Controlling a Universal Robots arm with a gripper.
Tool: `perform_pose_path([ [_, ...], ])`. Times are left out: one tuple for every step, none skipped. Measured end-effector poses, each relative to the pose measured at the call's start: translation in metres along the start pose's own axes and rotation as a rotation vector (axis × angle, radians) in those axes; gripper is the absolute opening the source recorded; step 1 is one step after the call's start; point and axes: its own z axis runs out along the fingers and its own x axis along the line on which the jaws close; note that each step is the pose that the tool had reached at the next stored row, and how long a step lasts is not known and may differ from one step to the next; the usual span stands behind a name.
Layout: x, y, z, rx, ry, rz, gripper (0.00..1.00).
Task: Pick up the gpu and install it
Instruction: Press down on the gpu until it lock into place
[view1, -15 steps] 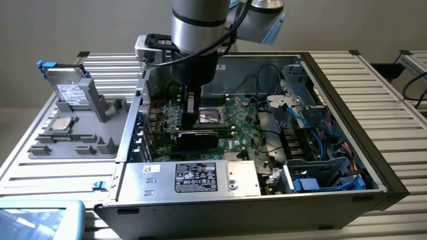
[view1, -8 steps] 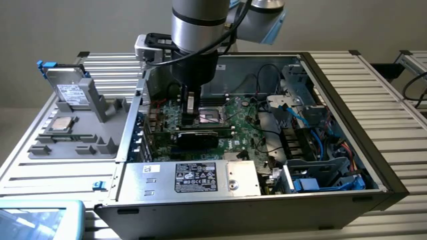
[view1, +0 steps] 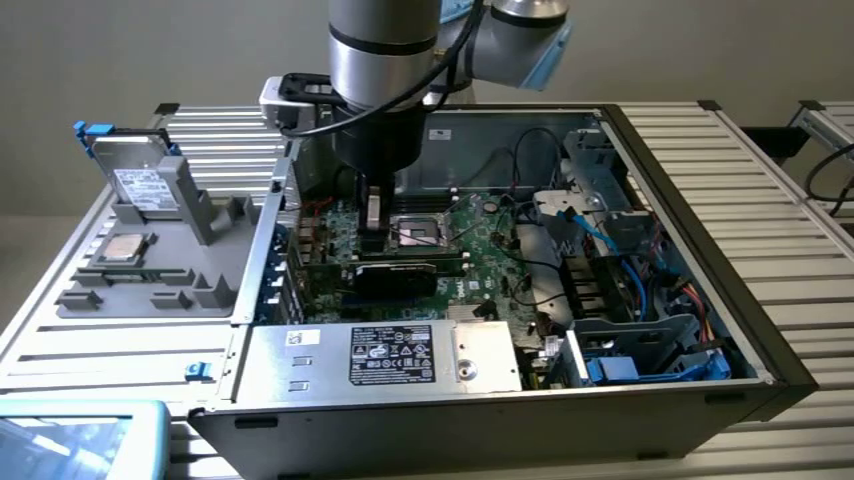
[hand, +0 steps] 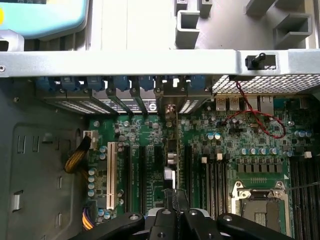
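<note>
Down inside the open computer case (view1: 747, 330), the claw (hand: 176, 212) is clamped on the top edge of the gpu (hand: 172, 150), which stands on edge directly beneath it among the expansion slots of the green motherboard (hand: 235, 145). From the wrist view the card appears as a thin upright strip running from the claw to the slot brackets at the case's rear wall. From the exterior view the arm (view1: 380, 90) reaches straight down into the case, the claw visible at its end, and a grey parts tray (view1: 147, 260) lies on the table (view1: 787, 180) at the exterior view's left.
</note>
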Motion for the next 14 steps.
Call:
perform_pose_path([
  [0.000,0.0014,0.0010,0.0039,0.0009,0.000,0.12],
  [-0.001,0.0029,0.0018,0.0078,0.0019,0.000,0.12],
  [-0.001,0.0043,0.0027,0.0121,0.0031,0.000,0.12],
  [-0.002,0.0055,0.0034,0.0169,0.0042,0.000,0.12],
  [-0.002,0.0067,0.0041,0.0224,0.0056,0.001,0.12],
  [-0.002,0.0079,0.0050,0.0277,0.0072,0.001,0.12],
  [-0.003,0.0082,0.0057,0.0315,0.0085,0.001,0.12],
  [-0.003,0.0082,0.0066,0.0353,0.0095,0.001,0.12],
  [-0.003,0.0081,0.0074,0.0384,0.0100,0.001,0.12],
  [-0.004,0.0080,0.0083,0.0414,0.0108,0.001,0.12],
  [-0.004,0.0080,0.0091,0.0440,0.0116,0.001,0.12],
  [-0.004,0.0079,0.0100,0.0467,0.0123,0.001,0.12],
  [-0.004,0.0078,0.0108,0.0491,0.0134,0.001,0.12],
  [-0.004,0.0079,0.0118,0.0511,0.0143,0.001,0.12],
])
